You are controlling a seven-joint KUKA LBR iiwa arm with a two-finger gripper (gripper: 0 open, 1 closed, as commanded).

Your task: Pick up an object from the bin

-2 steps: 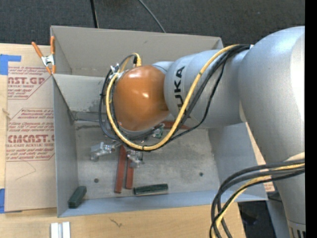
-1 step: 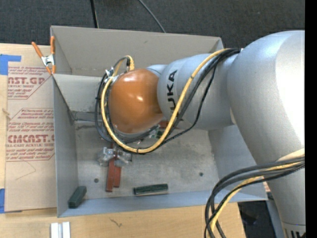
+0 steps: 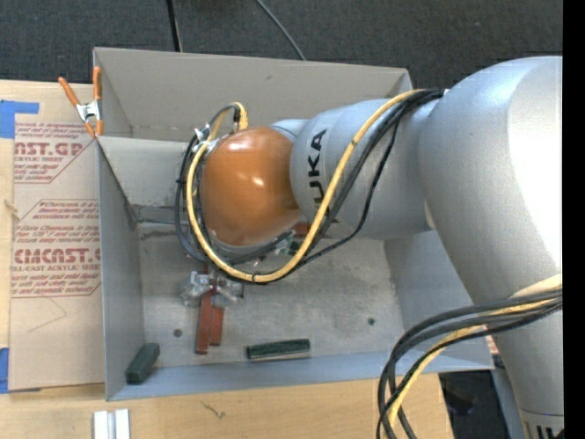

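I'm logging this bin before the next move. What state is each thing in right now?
gripper: down low in the bin, at the upper end of the red-brown bar.
red-brown bar: upper end under the gripper; whether it is lifted cannot be told.
dark green block: lying loose in the lower left corner, untouched.
dark stick: lying flat beside the lower wall, untouched.

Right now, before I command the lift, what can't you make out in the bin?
- Middle of the bin, camera view: hidden by the orange wrist cover and arm.
- Whether the pincer grips the red-brown block: its upper end is covered by the pincer.
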